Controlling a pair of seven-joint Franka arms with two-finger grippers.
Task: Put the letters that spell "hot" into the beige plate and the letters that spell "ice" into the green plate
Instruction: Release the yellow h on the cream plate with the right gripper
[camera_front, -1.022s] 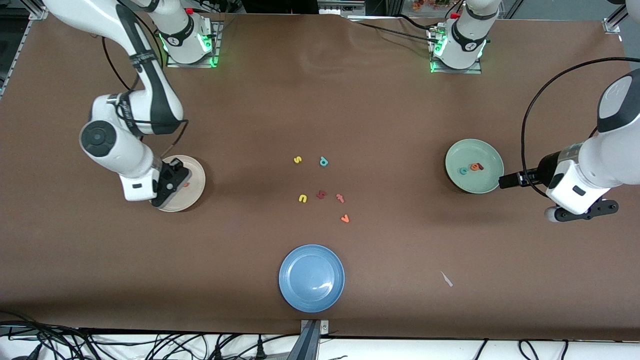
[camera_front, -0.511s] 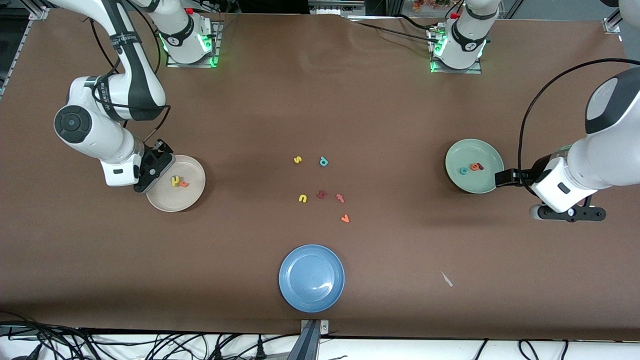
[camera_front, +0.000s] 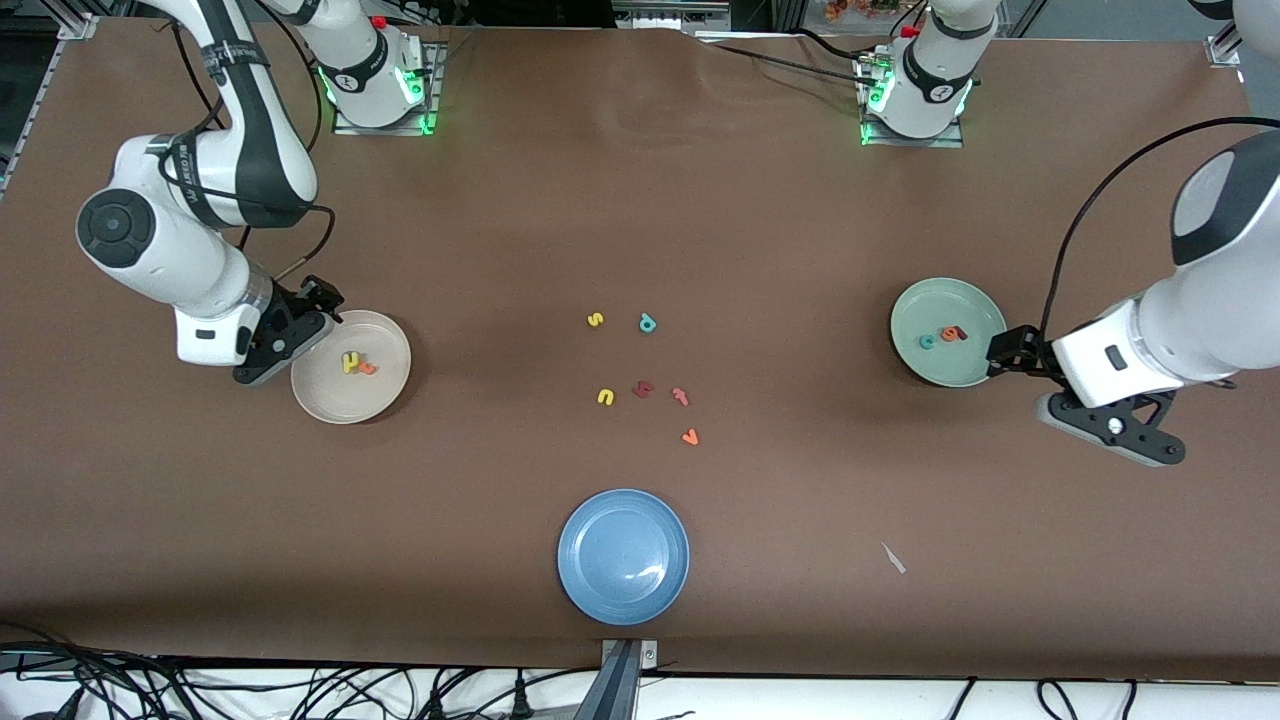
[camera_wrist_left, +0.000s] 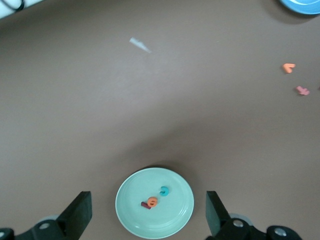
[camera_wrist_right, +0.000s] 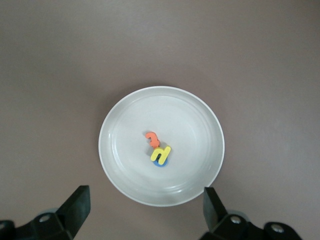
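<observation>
Both sets of fingers gape empty, the right gripper (camera_wrist_right: 142, 212) over the beige plate (camera_wrist_right: 120, 170) holding h (camera_wrist_right: 161, 152), t (camera_wrist_right: 152, 138) and seemingly o (camera_wrist_right: 159, 163), the left gripper (camera_wrist_left: 147, 217) over the green plate (camera_wrist_left: 175, 215), apparently sorted.

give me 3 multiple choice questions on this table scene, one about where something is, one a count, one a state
1. Where does the yellow "h" lie?
A. in the beige plate
B. in the blue plate
C. on the bare table

2. How many loose letters lie on the table outside all plates?
A. three
B. six
C. nine

3. How does the right gripper stand?
A. shut on the orange "t"
B. shut and empty
C. open and empty

Answers:
1 A, the right wrist view shows it in the beige plate, on top of the blue "o".
2 B, the front view shows six in the middle of the table.
3 C, its fingers stand wide apart above the beige plate with nothing between them.
</observation>
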